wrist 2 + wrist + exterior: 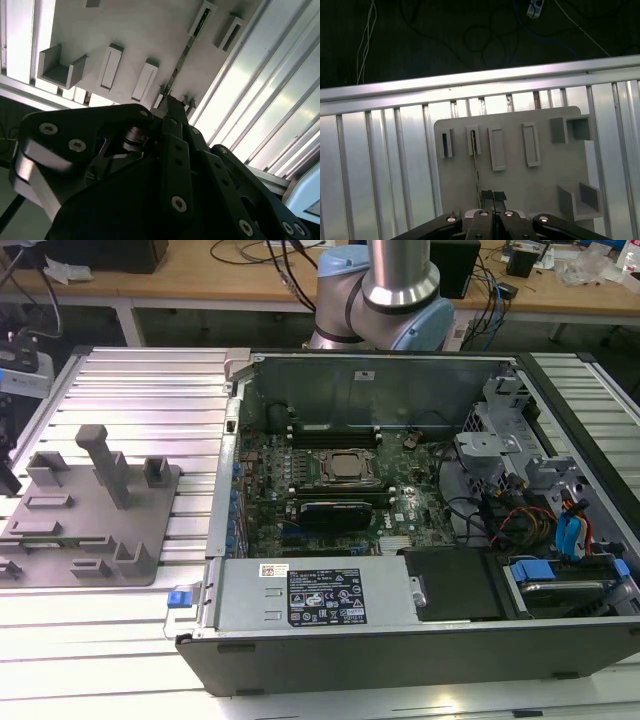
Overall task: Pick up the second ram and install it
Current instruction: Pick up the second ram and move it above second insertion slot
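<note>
Ribbed metal desk (380, 165) carries the grey holder plate (520, 190) at the exterior view's left, where the second ram (475, 170) sits on edge, unlifted, with the gripper (493, 196) above it, jaws pinched narrow and empty, so both pickup and fitting into the open computer (380, 470) look undone.

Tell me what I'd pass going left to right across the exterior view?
Grey plastic tray with upright holders → square silver processor chip on the green motherboard → flat black rectangular cover → upright blue plastic tab.
</note>
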### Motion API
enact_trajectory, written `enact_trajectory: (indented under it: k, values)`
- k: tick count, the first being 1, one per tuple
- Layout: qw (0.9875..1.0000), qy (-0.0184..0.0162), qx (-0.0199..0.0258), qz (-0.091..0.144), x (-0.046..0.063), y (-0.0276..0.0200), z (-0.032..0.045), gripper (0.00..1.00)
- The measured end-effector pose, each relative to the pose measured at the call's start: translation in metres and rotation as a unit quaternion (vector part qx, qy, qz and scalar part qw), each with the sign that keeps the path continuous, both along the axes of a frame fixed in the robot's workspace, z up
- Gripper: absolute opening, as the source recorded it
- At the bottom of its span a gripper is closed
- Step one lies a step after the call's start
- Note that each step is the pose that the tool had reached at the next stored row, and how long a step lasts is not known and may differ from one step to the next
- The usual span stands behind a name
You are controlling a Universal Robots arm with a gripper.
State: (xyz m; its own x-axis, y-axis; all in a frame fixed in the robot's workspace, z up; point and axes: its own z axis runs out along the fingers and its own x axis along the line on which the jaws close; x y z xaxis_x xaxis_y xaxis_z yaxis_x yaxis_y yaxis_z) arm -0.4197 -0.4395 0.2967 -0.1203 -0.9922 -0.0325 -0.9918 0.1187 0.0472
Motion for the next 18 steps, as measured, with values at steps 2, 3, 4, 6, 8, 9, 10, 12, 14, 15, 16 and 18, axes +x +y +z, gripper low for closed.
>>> enact_trajectory:
  k: [2, 3, 4, 6, 8, 9, 10, 12, 14, 15, 16, 18]
  values:
    - [1.0000, 0.0000, -0.0001, 0.000, 0.000, 0.0000, -0.0005, 0.08]
    - [1.0000, -0.0002, -0.0001, 0.000, 0.000, 0.0000, -0.0013, 0.08]
    - [1.0000, -0.0008, -0.0001, 0.000, 0.000, -0.0001, -0.0019, 0.08]
    - [1.0000, -0.0029, -0.0007, 0.003, 0.000, -0.0001, -0.0067, 0.08]
    - [1.0000, -0.0029, -0.0030, 0.004, 0.000, 0.0000, -0.0105, 0.08]
    - [1.0000, -0.0029, -0.0034, 0.004, 0.000, 0.0000, -0.0115, 0.08]
    - [1.0000, -0.0028, -0.0039, 0.005, 0.000, 0.0000, -0.0132, 0.08]
    - [0.9999, -0.0029, -0.0055, 0.013, 0.000, 0.0000, -0.0194, 0.08]
    - [0.9998, -0.0029, -0.0061, 0.019, 0.000, -0.0002, -0.0243, 0.08]
    - [0.9997, -0.0030, -0.0061, 0.022, 0.000, -0.0006, -0.0266, 0.08]
    - [0.9997, -0.0030, -0.0062, 0.025, 0.000, -0.0009, -0.0284, 0.08]
    - [0.9995, -0.0030, -0.0062, 0.032, 0.000, -0.0015, -0.0334, 0.08]
